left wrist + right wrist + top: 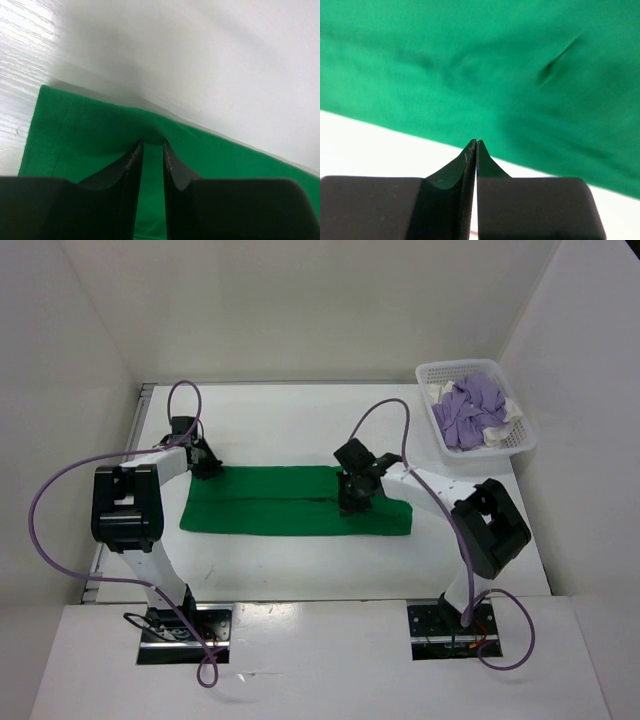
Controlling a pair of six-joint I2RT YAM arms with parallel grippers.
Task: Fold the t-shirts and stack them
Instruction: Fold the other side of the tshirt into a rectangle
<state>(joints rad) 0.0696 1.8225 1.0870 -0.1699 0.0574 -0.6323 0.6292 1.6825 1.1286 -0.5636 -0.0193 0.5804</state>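
While my left gripper (151, 146) is slightly open over the edge of the bright green fabric t-shirt (270, 502), my right gripper (476, 142) is squeezed tight, cloth just past its fingertips.

1. Spread t-shirt (295, 502) lies flat mid-table (280, 425), long side running left to right, just beyond both arm bases.
2. Left gripper (205, 462) is at its far-left corner.
3. Right gripper (355, 502) is on it, right of centre.
4. Basket (455, 364) is at the table's far-right corner, well apart from the spread t-shirt.
5. Bunched t-shirts (470, 410) lie heaped in the basket.
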